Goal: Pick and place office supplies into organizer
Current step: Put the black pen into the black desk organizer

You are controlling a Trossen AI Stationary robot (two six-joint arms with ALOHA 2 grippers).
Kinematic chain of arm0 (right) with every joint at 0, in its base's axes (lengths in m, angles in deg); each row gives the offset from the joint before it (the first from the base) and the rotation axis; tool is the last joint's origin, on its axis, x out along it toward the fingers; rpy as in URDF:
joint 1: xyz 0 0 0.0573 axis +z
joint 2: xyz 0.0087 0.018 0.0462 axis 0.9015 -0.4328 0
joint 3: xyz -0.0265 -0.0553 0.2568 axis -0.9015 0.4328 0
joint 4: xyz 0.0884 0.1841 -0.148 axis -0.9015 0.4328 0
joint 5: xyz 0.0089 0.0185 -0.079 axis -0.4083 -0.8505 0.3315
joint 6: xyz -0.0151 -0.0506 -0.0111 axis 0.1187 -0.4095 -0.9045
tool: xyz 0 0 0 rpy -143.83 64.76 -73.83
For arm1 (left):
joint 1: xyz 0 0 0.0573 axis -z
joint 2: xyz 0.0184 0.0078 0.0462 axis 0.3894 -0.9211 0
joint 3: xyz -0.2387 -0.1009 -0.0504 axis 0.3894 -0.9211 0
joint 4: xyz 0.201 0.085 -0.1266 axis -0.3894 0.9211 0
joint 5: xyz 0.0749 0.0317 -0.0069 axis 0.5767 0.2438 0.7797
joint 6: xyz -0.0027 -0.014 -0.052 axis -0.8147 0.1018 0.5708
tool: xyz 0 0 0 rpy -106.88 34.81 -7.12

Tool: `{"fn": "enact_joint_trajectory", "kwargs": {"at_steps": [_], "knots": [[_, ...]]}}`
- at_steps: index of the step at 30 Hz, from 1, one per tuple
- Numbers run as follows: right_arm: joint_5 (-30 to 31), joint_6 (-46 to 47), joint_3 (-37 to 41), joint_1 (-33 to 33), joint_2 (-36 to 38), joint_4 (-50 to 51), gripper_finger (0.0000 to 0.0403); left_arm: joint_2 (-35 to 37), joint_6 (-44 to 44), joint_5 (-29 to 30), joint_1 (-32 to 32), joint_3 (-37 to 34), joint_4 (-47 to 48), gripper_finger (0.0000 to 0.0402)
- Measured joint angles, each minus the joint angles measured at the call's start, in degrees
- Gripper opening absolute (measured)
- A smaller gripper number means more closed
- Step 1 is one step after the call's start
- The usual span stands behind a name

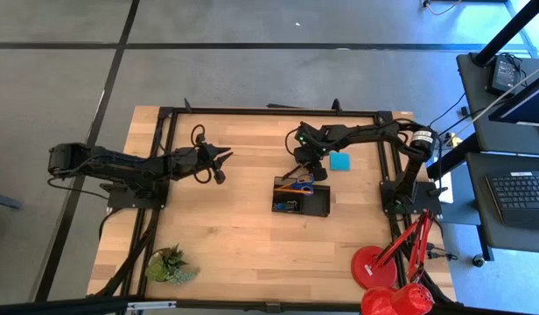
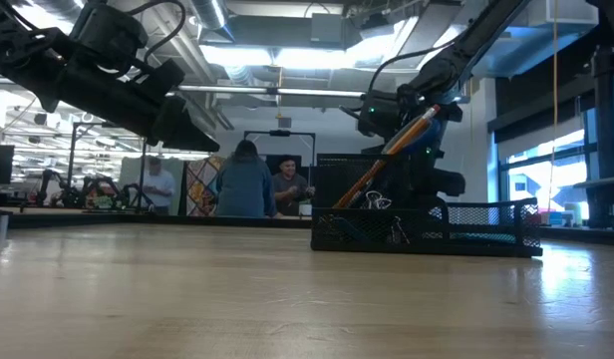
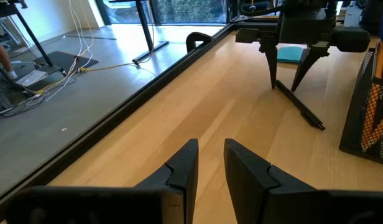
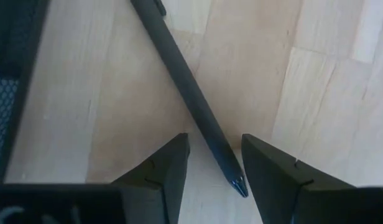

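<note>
We find the right gripper (image 4: 213, 165) closing astride the black pen (image 4: 186, 81): light, stiff, slippery; we advise gripping mid-barrel.

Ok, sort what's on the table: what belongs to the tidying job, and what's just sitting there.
Part of the job:
- black pen, lying on the table between the right gripper's open jaws
- blue note pad
- organizer, with orange pencils leaning out of it
- binder clips inside it

Just sitting there:
- red desk lamp
- green plant
- left gripper, waiting off to the side
</note>
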Motion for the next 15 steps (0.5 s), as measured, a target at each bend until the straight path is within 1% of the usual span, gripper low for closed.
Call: {"fn": "enact_joint_trajectory", "kwargs": {"at_steps": [4,12,15], "knots": [[0.1,0.2,0.0,0.0,0.0,0.3,0.0139,0.0,0.0,0.0,0.0,0.0,0.0,0.0072],[0.1,0.1,0.1,0.1,0.0,0.8,0.0068,0.0,0.0,0.0,0.0,0.0,0.0,0.0072],[0.1,0.0,0.1,0.1,0.0,0.8,0.0048,0.0,0.0,0.0,0.0,0.0,0.0,0.0072]]}}
